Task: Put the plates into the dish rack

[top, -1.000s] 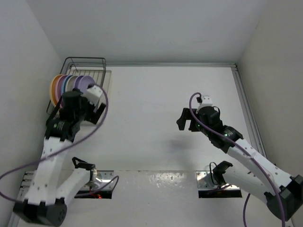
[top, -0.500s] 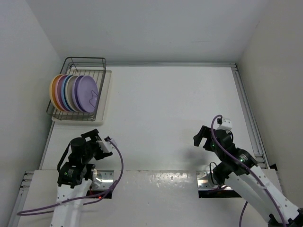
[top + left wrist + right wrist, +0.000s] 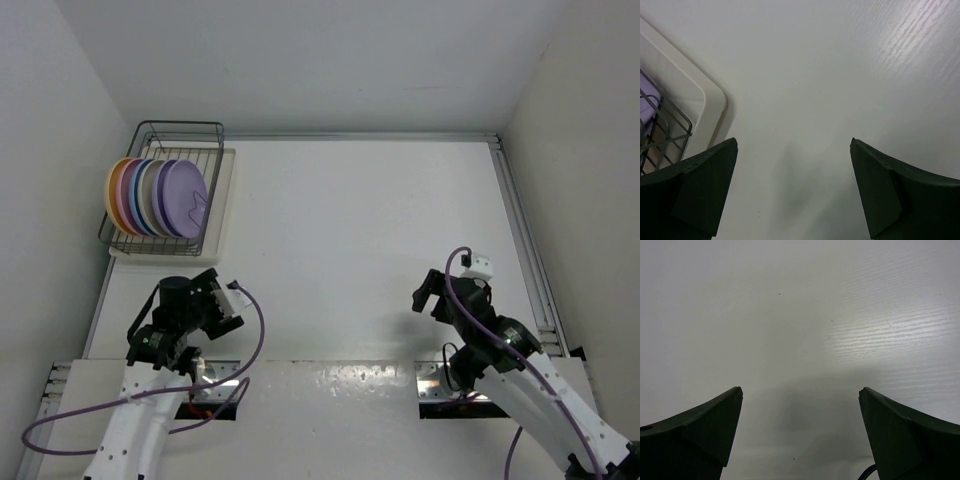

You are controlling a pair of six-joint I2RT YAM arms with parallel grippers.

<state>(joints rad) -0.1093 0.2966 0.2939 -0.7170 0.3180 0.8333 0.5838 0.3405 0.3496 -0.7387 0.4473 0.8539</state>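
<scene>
The round shallow plastic plates (image 3: 158, 197) stand on edge in a row inside the dark metal wire dish rack (image 3: 182, 126), in the upper left of the top view. The orange-yellow one is at the left end, a lilac one at the right end. The left claw (image 3: 792, 165), at lower left, is wide open and holds nothing. The right claw (image 3: 801, 400), at lower right, is also wide open and empty, above the white bench (image 3: 350, 220).

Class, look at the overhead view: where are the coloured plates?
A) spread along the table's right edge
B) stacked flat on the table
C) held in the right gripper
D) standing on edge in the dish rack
D: the plates stand on edge in a row inside the dish rack.
</scene>
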